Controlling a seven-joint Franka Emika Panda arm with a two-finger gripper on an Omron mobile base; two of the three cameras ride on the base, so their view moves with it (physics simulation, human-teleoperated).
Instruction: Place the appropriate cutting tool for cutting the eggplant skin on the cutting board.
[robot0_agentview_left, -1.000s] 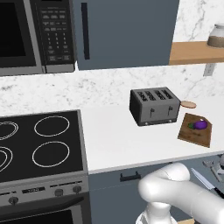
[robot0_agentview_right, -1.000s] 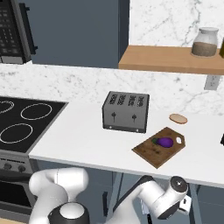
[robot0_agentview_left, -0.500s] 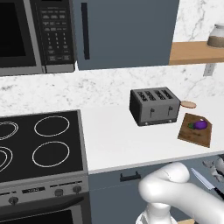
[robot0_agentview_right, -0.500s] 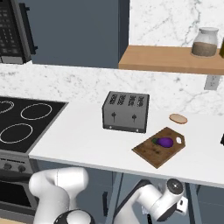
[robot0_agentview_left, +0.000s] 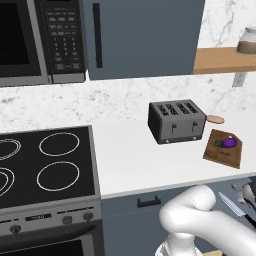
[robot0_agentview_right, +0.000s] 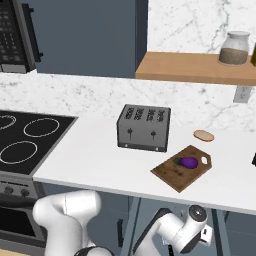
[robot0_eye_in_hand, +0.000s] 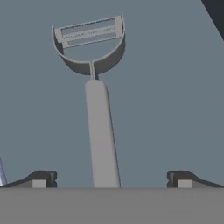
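Between the wide-open, empty claw fingertips the cutting tool is framed; eggplant is seen on cutting board.

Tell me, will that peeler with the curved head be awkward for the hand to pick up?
Probably not very. The peeler looks like stiff grey metal, so it shouldn't flop. Its long handle lies between the open hand's fingertips, a fair place to pinch. The smooth, slim handle might slip or twist, and the wider head could make it tip forward once lifted.
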